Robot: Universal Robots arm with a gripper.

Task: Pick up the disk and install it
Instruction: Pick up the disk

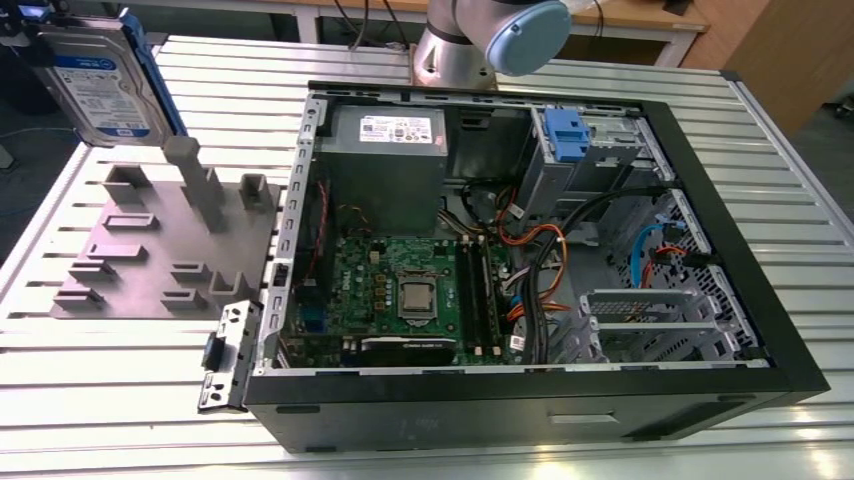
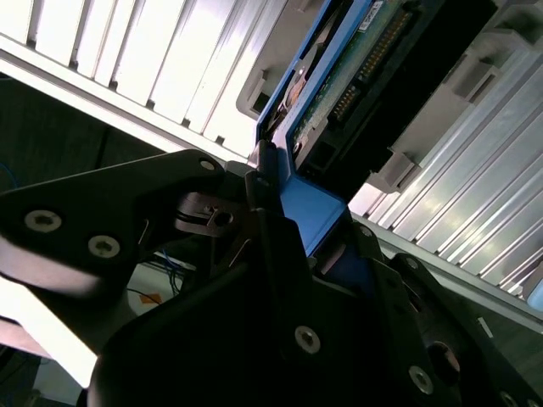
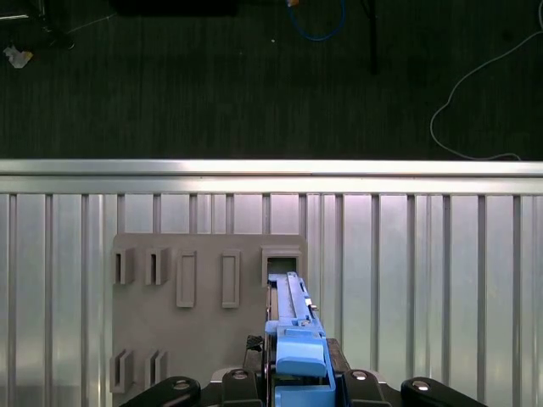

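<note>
The disk [image 1: 100, 80], a silver drive with a white-and-blue label in a blue carrier frame, hangs upright in the air at the exterior view's upper left, above the grey slotted holder [image 1: 147, 250]. My gripper [image 1: 34, 18] is shut on its upper edge. The first wrist view looks down along the disk's blue edge [image 3: 293, 339], with my gripper [image 3: 297, 377] closed around it and an empty slot [image 3: 282, 263] of the holder below. In the second wrist view a black finger [image 2: 263, 220] presses the blue frame [image 2: 310, 212], and the disk's green circuit side [image 2: 356, 68] shows.
The open computer case [image 1: 787, 330] lies on the slatted metal table [image 1: 80, 380], to the exterior view's right of the holder. Inside are a drive bay with a blue clip [image 1: 563, 135], a metal cage [image 1: 654, 325], cables and the motherboard [image 1: 400, 290]. The arm's base [image 1: 461, 50] stands behind the case.
</note>
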